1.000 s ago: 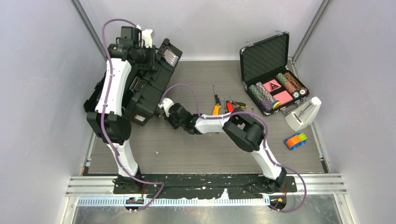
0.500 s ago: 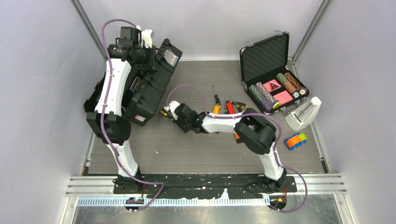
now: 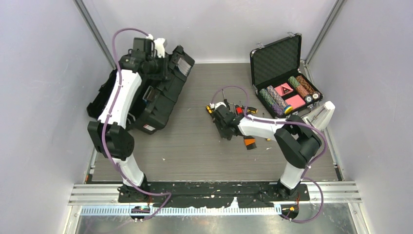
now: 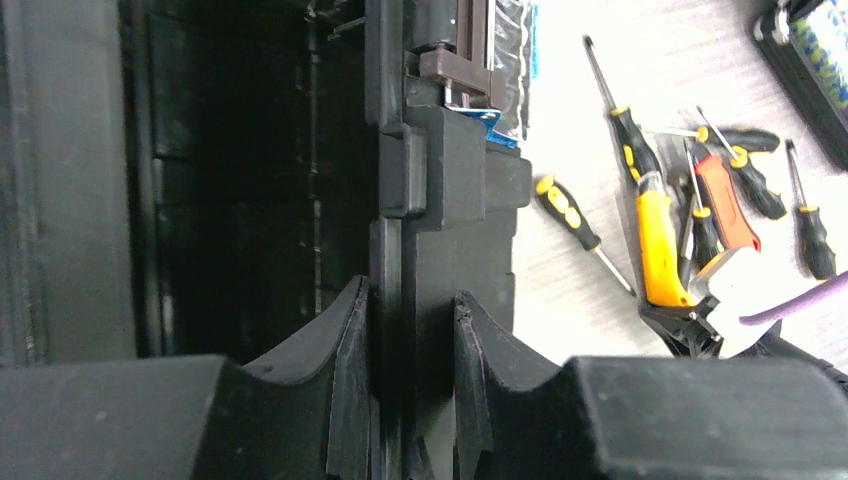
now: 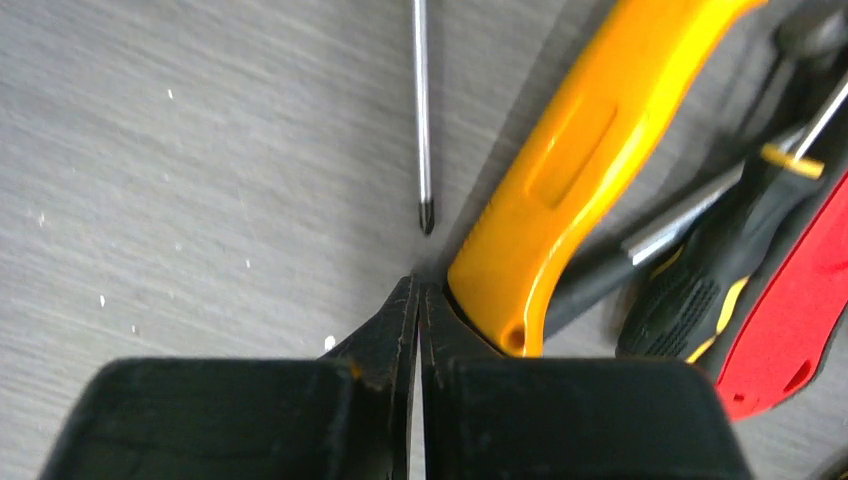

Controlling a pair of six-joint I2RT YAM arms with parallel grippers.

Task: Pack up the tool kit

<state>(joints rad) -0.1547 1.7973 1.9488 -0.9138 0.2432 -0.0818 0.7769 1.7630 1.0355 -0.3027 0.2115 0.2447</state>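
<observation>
The black toolbox (image 3: 160, 105) lies open at the back left, its lid (image 3: 181, 61) raised. My left gripper (image 3: 163, 62) is shut on the lid's rim (image 4: 392, 270), one finger (image 4: 345, 380) on each side. The hand tools lie mid-table. Among them are a yellow-handled tool (image 5: 570, 170), a red tool (image 4: 725, 200) and several yellow-black screwdrivers (image 4: 570, 212). My right gripper (image 5: 418, 292) is shut and empty, down at the table, its tips beside the butt of the yellow handle. A screwdriver tip (image 5: 425, 218) points at the tips. From above, the right gripper (image 3: 222, 116) covers much of the pile.
An open foam-lined case of poker chips (image 3: 285, 80) stands at the back right. In front of it are a white holder (image 3: 316, 119) and a multicoloured cube (image 3: 308, 146). Grey walls close in the table on the left, back and right.
The right arm swung from beside the toolbox back to the tool pile. A small yellow-black screwdriver now lies at the pile's left. The left arm shifted the lid slightly forward and right.
</observation>
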